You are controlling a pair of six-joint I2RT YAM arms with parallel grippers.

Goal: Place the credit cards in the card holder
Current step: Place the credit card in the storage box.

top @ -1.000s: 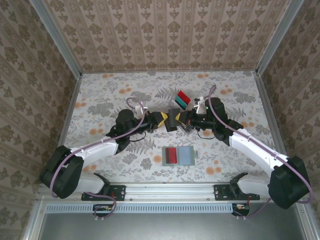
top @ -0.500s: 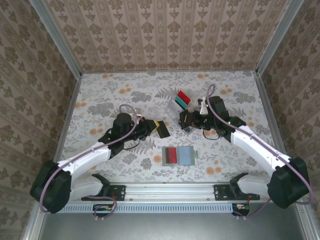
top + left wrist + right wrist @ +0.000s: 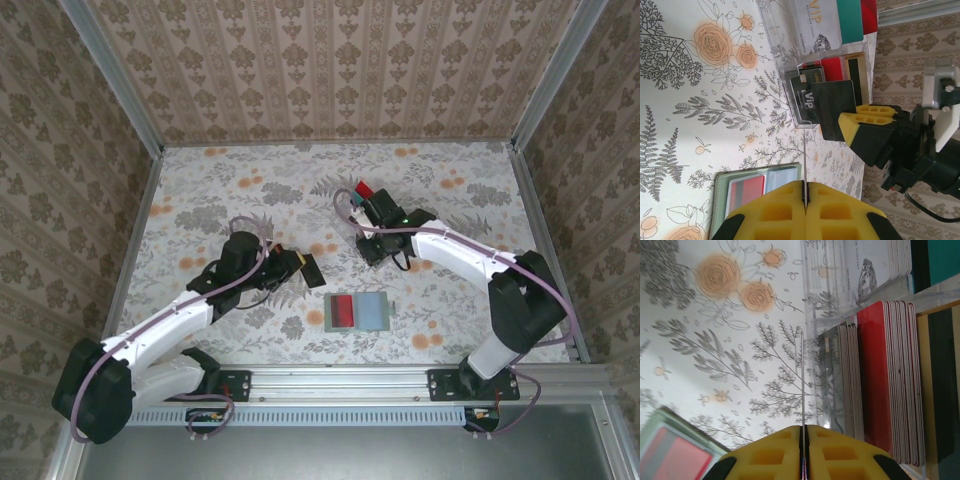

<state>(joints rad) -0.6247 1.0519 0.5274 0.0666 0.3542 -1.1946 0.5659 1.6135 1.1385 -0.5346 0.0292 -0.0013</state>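
The card holder (image 3: 372, 312) lies open near the front centre, with a red card (image 3: 343, 310) in its left pocket. In the left wrist view it shows as the card holder (image 3: 720, 195). My left gripper (image 3: 296, 263) hangs left of and behind it, shut on a black credit card (image 3: 311, 268), which is edge-on in its own view as the card (image 3: 804, 160) between the left gripper (image 3: 805, 186) jaws. My right gripper (image 3: 372, 247) is at the rack, shut on a thin card (image 3: 803, 380) at the right gripper (image 3: 804, 429); this is the black card (image 3: 832, 107).
A clear plastic rack (image 3: 364, 198) behind the right gripper holds more cards: a red stack (image 3: 885, 380), a grey-black stack (image 3: 840, 385) and teal ones (image 3: 940, 260). Patterned walls close the table at the back and sides. The arms' bases stand along the near rail.
The two grippers met over a black card, then parted. My left arm drew back left with the card and shut tight. My right gripper swung back toward the rack.
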